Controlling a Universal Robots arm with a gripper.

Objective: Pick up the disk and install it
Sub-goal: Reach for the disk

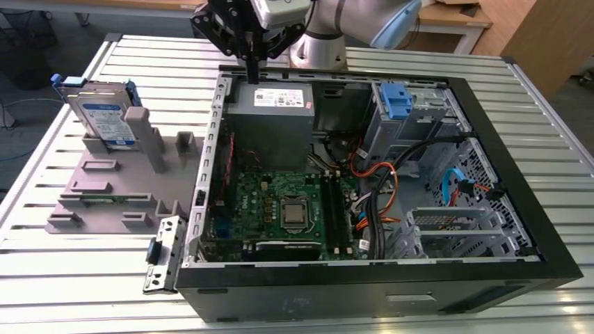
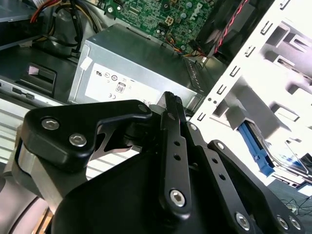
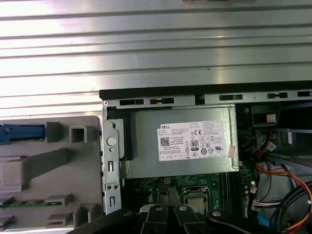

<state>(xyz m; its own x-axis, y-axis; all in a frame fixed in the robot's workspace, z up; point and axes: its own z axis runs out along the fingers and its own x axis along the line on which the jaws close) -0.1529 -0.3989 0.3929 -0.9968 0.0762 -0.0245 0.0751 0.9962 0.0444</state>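
"Where is the disk?"

"In the exterior view the disk (image 1: 100,115) stands upright in a grey rack (image 1: 111,188) on the tabletop (image 1: 74,292), at the exterior view's left of the open case (image 1: 371,292)."

"And the hand?"

"The hand (image 1: 252,78), fingers pressed together and empty, hangs above the case's far edge. The first wrist view looks down on the power supply (image 3: 192,141) inside."

Disk (image 1: 100,115), flat silver rectangle with a white-and-blue label, blue plastic frame round its edges, standing on edge and near upright in a slot of the grey holder (image 1: 111,188), at ten o'clock from the open computer case (image 1: 371,292), apart from it
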